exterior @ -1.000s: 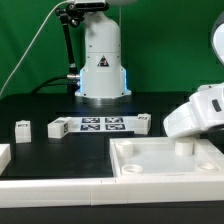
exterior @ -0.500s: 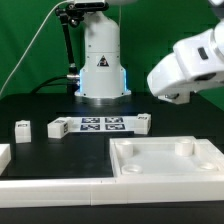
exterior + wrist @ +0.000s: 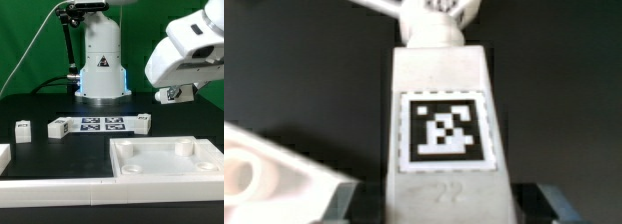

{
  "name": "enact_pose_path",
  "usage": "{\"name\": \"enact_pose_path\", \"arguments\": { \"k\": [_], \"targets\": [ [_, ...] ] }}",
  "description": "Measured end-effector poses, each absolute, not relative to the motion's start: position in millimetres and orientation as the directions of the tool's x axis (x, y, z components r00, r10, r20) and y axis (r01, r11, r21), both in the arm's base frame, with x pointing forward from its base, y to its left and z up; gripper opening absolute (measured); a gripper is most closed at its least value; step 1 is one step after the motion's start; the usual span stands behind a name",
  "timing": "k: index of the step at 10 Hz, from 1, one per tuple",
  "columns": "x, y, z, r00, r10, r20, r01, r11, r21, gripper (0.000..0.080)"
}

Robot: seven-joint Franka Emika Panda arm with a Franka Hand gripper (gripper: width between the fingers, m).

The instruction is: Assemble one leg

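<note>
The claw (image 3: 175, 95) hangs in the air above the bench (image 3: 40, 105), at the exterior view's right, over the far side of the large white tray piece (image 3: 160, 172) and apart from it. It is clamped on the leg (image 3: 441, 70): in the wrist view the white block runs lengthwise out from between the two dark fingers (image 3: 548, 198), which press its sides, and a black-and-white marker tag (image 3: 445, 125) sits on its facing side. In the exterior view the leg shows only as a small pale thing with a dark mark between the claw's tips, too small to make out more. A white corner (image 3: 260, 175) showing beside the leg in the wrist view is probably part of the tray piece, though the picture is blurred there. On the bench, the marker board (image 3: 100, 125) lies flat in front of the arm's white base (image 3: 103, 60). Three small tagged blocks rest near it: one (image 3: 57, 127) just beside its end at the exterior view's left, one (image 3: 22, 128) further that way, one (image 3: 145, 122) at its other end.
</note>
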State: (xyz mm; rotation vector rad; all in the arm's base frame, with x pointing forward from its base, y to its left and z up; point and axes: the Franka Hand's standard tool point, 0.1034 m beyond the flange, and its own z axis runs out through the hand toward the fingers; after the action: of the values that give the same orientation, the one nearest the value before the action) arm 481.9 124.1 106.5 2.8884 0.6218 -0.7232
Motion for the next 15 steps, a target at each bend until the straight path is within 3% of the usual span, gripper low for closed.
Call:
{"name": "enact_pose_path", "arguments": {
  "k": [1,4,6,9,12,13,15],
  "targets": [
    [489.9,124.2,105.6,0.834,0.384,-0.396,0.418,-0.909,0.0,0.0294],
    [518.0,119.1,128.9,0.896,0.391,-0.21,0.404,-0.914,0.025,0.0294],
    [515.0,119.6,122.6,0.913,0.407,-0.043,0.408,-0.912,0.034,0.0294],
    [537.4,119.2,125.9,0.867,0.406,0.289,0.409,-0.911,0.054,0.0294],
    [549.1,116.2,133.6,0.779,0.375,0.503,0.393,-0.916,0.074,0.0294],
    [542.4,115.0,124.7,0.794,0.379,0.476,0.396,-0.916,0.068,0.0294],
    [550.2,114.5,125.2,0.8,0.358,0.482,0.377,-0.924,0.061,0.0294]
  ]
}}
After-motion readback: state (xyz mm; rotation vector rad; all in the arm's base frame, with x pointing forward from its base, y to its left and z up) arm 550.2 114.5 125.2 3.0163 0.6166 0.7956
